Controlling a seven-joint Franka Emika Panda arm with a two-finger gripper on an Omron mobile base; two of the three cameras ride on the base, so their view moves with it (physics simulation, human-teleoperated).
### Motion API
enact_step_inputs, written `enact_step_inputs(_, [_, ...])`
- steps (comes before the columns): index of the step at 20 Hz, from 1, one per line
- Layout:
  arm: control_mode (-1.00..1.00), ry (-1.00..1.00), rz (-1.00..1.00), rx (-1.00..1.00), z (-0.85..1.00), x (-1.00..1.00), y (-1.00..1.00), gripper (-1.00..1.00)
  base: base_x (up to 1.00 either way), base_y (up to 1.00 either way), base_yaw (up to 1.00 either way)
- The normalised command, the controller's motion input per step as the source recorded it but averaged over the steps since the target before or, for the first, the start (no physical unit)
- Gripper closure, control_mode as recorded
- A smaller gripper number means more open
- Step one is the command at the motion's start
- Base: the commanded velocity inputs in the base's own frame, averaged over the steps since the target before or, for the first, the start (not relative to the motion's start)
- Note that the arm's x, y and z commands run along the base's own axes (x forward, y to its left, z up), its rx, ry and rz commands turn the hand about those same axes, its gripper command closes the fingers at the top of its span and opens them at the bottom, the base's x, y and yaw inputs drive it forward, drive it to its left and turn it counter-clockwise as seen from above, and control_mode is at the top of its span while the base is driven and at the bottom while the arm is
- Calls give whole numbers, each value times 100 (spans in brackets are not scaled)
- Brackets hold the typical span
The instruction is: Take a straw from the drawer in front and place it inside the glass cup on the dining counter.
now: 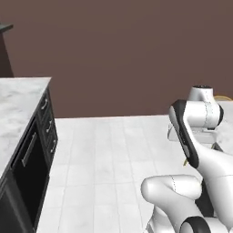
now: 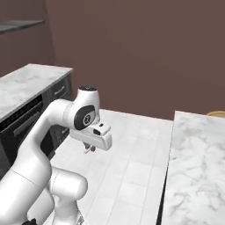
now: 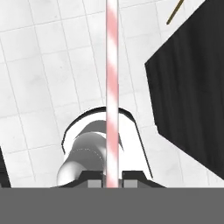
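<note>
The straw (image 3: 112, 87), a thin pale stick with red spiral stripes, rises straight from between my fingertips (image 3: 94, 183) to the top of the hand view. My gripper (image 3: 112, 182) is shut on its lower end. In the right base view the gripper (image 2: 89, 147) points down over the floor, with a short pinkish bit of the straw (image 2: 89, 150) poking out below. The dining counter (image 2: 197, 167) with its white marble top stands to my right, and its dark base (image 3: 192, 96) fills the right of the hand view. The glass cup and the drawer are out of view.
The marble wall counter (image 1: 18, 109) with a dark oven front (image 1: 29, 159) and narrow stacked drawers (image 1: 47, 123) runs along the left. White floor tiles (image 1: 100, 154) lie between the two counters. A gold stool leg (image 3: 175, 12) slants by the island base.
</note>
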Motion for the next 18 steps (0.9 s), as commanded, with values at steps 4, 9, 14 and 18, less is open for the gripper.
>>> enact_step_inputs(4, [100, 0, 0, 0, 0, 0, 0, 100, 100, 42, -44])
enact_step_inputs(9, [100, 0, 0, 0, 0, 0, 0, 100, 100, 22, -41])
enact_step_inputs(14, [100, 0, 0, 0, 0, 0, 0, 100, 100, 27, -36])
enact_step_inputs(18, [100, 0, 0, 0, 0, 0, 0, 100, 100, 40, -34])
